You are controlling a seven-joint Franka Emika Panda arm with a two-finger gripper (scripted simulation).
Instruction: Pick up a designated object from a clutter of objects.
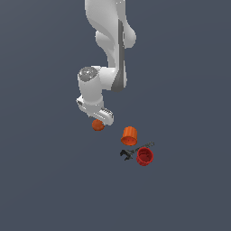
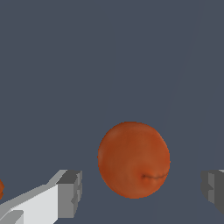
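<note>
The designated object, a small smooth orange-red ball point(image 1: 98, 126), lies on the grey floor just under my hand in the exterior view. In the wrist view the ball point(image 2: 133, 159) sits between my two fingers, one grey pad point(image 2: 70, 192) on one side and the other point(image 2: 213, 189) well apart on the other side. My gripper point(image 2: 141, 192) is open around the ball with gaps on both sides. It also shows in the exterior view point(image 1: 100, 121), low over the ball, with its fingertips mostly hidden by the hand.
To the exterior view's right of the ball stand the orange tapered cup point(image 1: 129, 136) and the red cup point(image 1: 145, 156). A thin dark grey tool point(image 1: 130, 153) lies beside the red cup. A sliver of orange point(image 2: 1, 188) shows at the wrist view's edge.
</note>
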